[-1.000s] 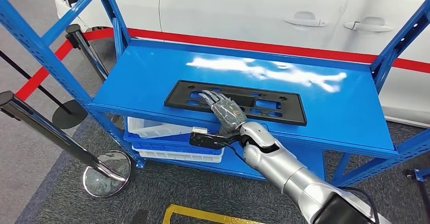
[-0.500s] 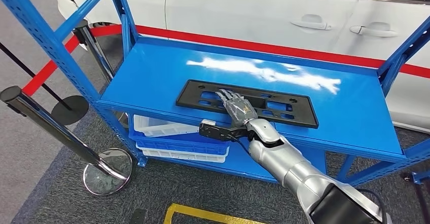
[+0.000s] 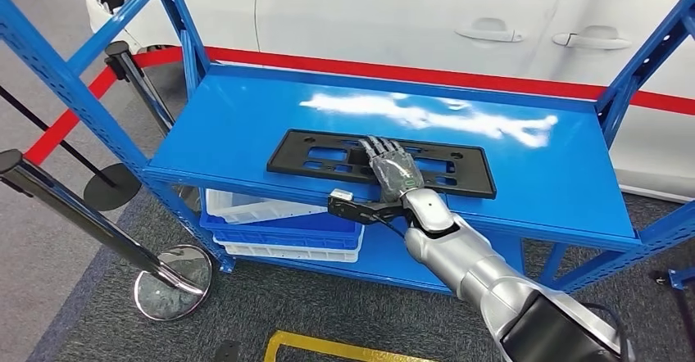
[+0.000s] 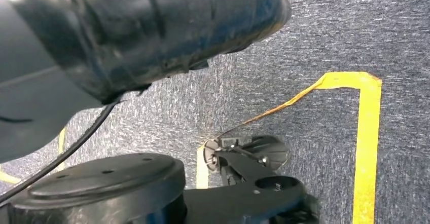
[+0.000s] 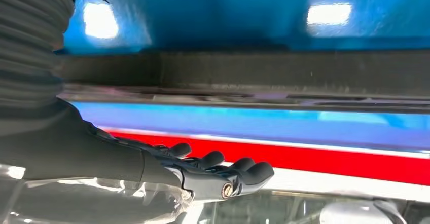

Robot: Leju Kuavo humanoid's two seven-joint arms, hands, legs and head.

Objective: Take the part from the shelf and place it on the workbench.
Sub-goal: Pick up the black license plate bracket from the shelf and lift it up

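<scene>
The part is a long flat black plate with several cut-outs [image 3: 459, 169], lying across the middle of the blue shelf top [image 3: 238, 128]. My right hand [image 3: 392, 169] reaches in from the shelf's front edge and lies flat over the plate's middle, fingers pointing toward the car. I cannot tell whether the palm touches the plate. In the right wrist view the hand [image 5: 203, 171] shows its fingers slightly curled and a little apart with nothing in them, and the plate's edge [image 5: 253, 74] runs as a dark band beside it.
A white car [image 3: 393, 18] stands close behind the shelf, past a red barrier belt. Blue uprights [image 3: 74, 83] frame the shelf corners. White and blue bins [image 3: 270, 219] sit on the lower level. Stanchion posts [image 3: 82, 206] stand to the left. Yellow tape [image 3: 328, 347] marks the floor.
The camera swayed sideways and back. My right hand slid along the plate from its left-middle to its centre and reaches further across it.
</scene>
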